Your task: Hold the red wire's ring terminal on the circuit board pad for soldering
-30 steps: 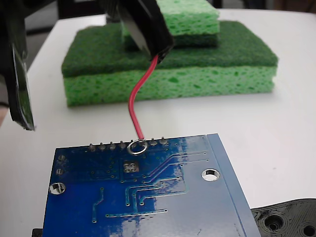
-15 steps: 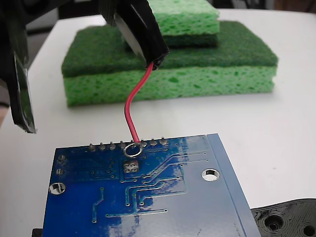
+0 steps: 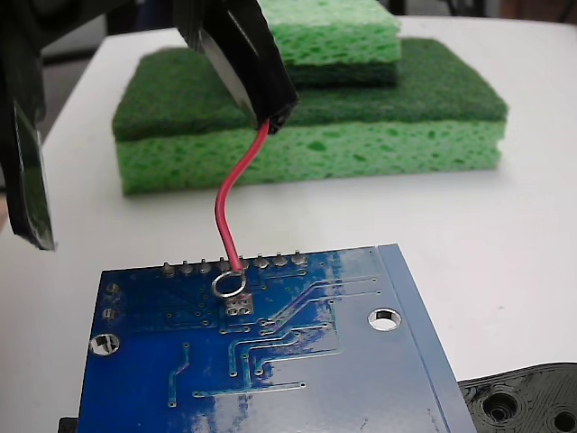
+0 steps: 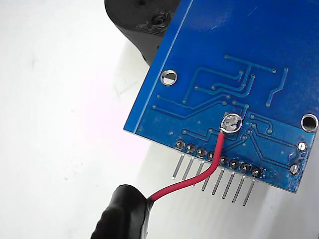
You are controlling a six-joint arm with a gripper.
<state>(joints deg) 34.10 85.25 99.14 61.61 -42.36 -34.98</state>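
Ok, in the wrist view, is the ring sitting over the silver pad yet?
Yes: in the wrist view the ring terminal lies right over the pad on the circuit board.

Circuit board point(image 3: 270, 361) cut off below.

The fixed view sits low and close at the near edge of the circuit board point(image 3: 261, 352), looking across it toward the sponges point(image 3: 311, 113) at the back of the counter point(image 3: 532, 225). The wrist view looks steeply down from the opposite side, so the board point(image 4: 239, 74) appears turned around. Both share the board and red wire point(image 3: 233, 203).
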